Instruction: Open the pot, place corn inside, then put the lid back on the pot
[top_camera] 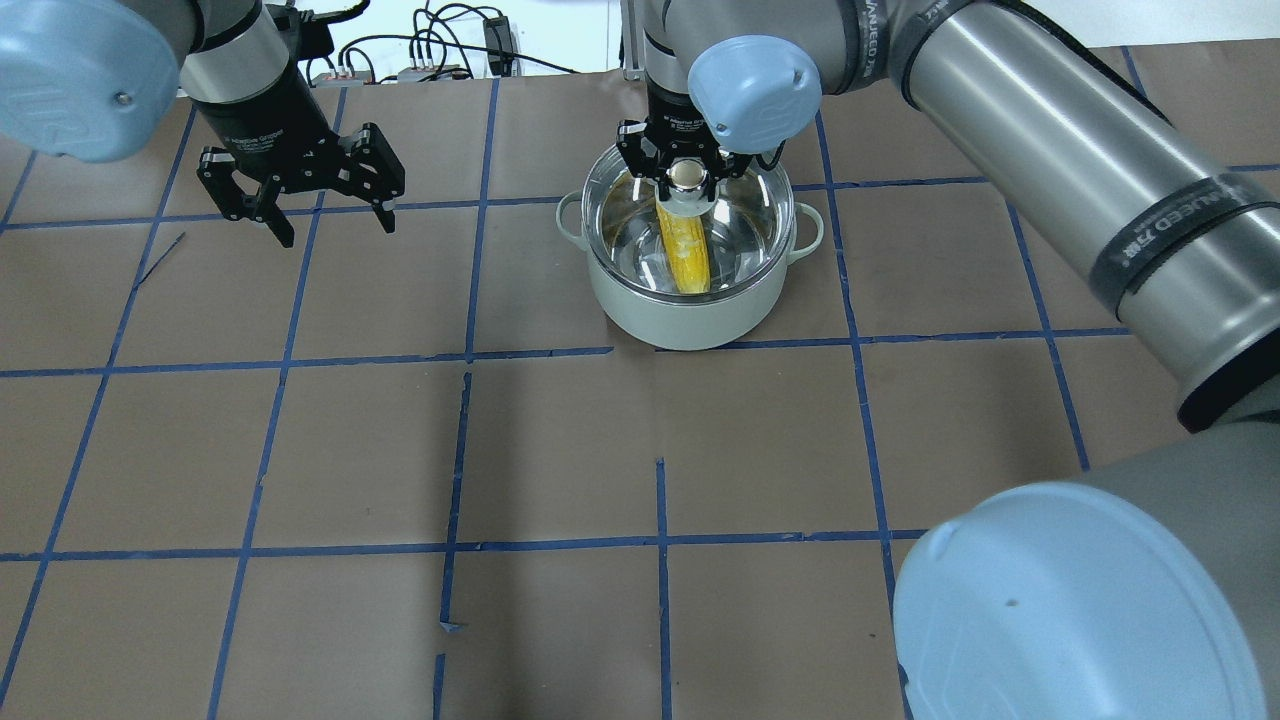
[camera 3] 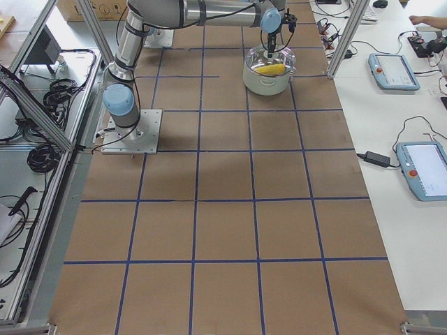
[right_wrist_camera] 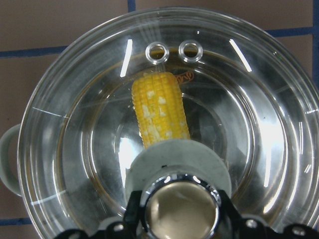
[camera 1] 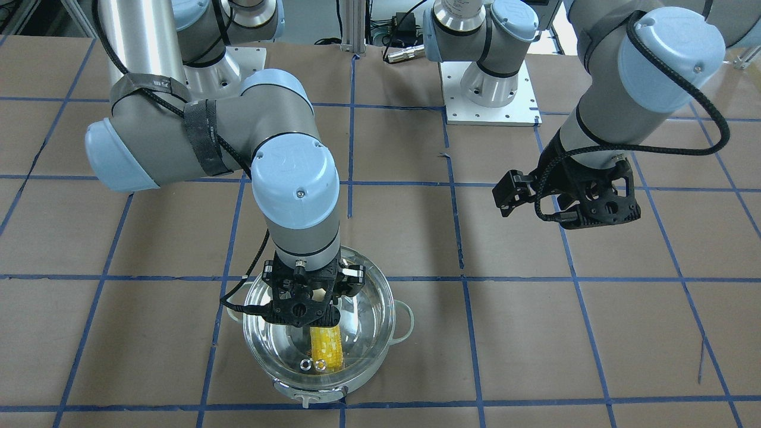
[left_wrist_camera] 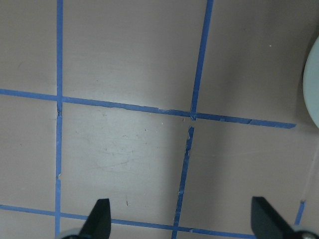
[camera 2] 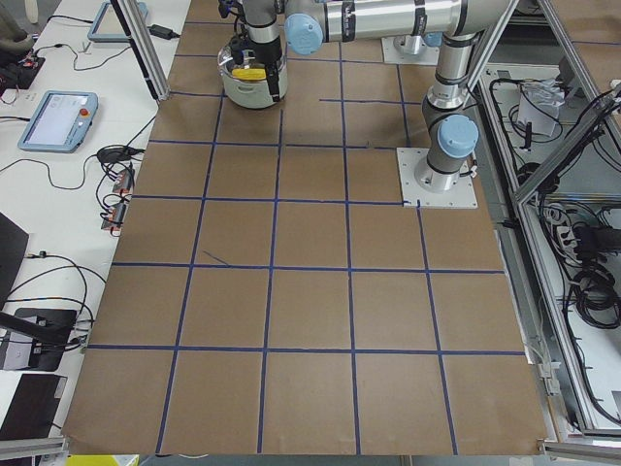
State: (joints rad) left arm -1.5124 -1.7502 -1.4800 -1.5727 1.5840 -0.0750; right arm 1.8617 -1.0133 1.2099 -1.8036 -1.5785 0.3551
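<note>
The pale pot (top_camera: pixel 670 320) stands at the table's far middle, with the yellow corn (top_camera: pixel 685 250) lying inside it. The clear glass lid (top_camera: pixel 750 215) covers the pot's mouth; I cannot tell whether it rests on the rim or hangs just above it. My right gripper (top_camera: pixel 685 185) points straight down over the pot, its fingers shut against the lid's knob (right_wrist_camera: pixel 180 209). The right wrist view shows the corn (right_wrist_camera: pixel 159 109) through the glass, with two steam holes beyond its tip. My left gripper (top_camera: pixel 330 225) is open and empty, hovering over bare table left of the pot.
The table (top_camera: pixel 560 450) is brown paper with a blue tape grid. The pot's pale edge (left_wrist_camera: pixel 313 84) shows at the right of the left wrist view. The arm bases (camera 1: pixel 490 89) stand at the robot's side of the table. Tablets and cables (camera 3: pixel 394 70) lie on the side bench.
</note>
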